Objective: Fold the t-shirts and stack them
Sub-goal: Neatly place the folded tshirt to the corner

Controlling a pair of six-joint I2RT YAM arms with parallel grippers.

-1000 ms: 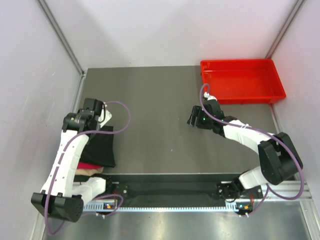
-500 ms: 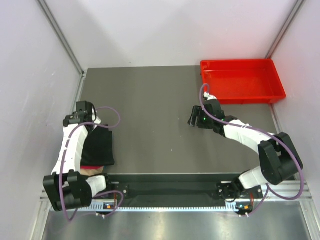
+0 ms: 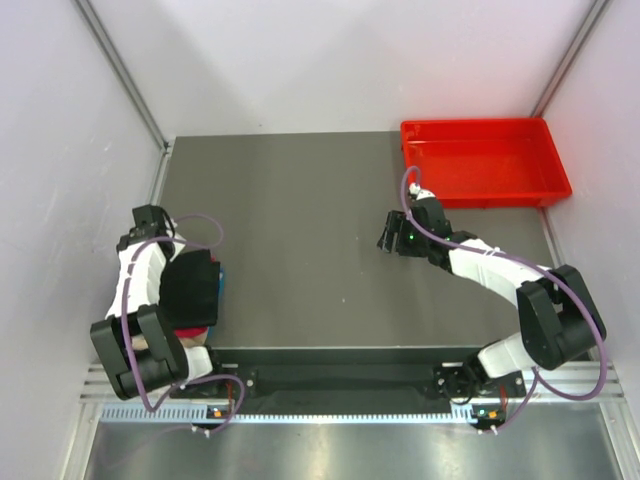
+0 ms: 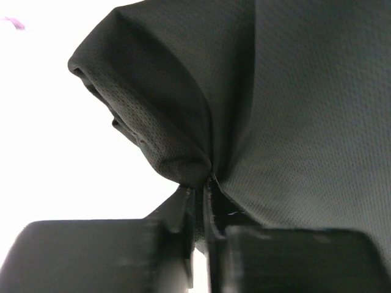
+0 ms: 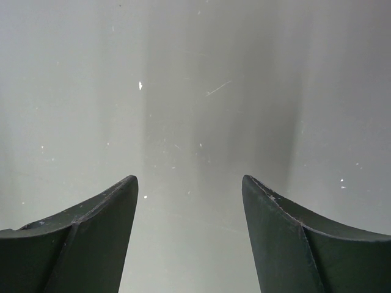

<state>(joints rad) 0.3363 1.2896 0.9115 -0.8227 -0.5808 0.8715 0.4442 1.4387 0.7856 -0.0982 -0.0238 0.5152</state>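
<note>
The black t-shirt (image 3: 190,290) lies folded at the table's left side, on a crimson red t-shirt (image 3: 192,333) whose edge shows at its near end. A blue t-shirt's edge (image 3: 219,279) shows at its right side. My left gripper (image 3: 158,238) is at the black shirt's left edge, close to the left wall. In the left wrist view it (image 4: 201,183) is shut on a fold of the black t-shirt (image 4: 293,110), which fills most of the view. My right gripper (image 3: 388,240) is open and empty over the bare table (image 5: 189,180).
A rigid red plastic tray (image 3: 475,124) stands at the far right corner, with nothing seen in it. Grey walls close in the left, back and right sides. The left arm's cable (image 3: 205,222) loops over the table just beyond the shirts.
My left gripper has moved left toward the wall with the black t-shirt in it. The shirt is now narrower and the blue edge shows. The right arm has not moved.
</note>
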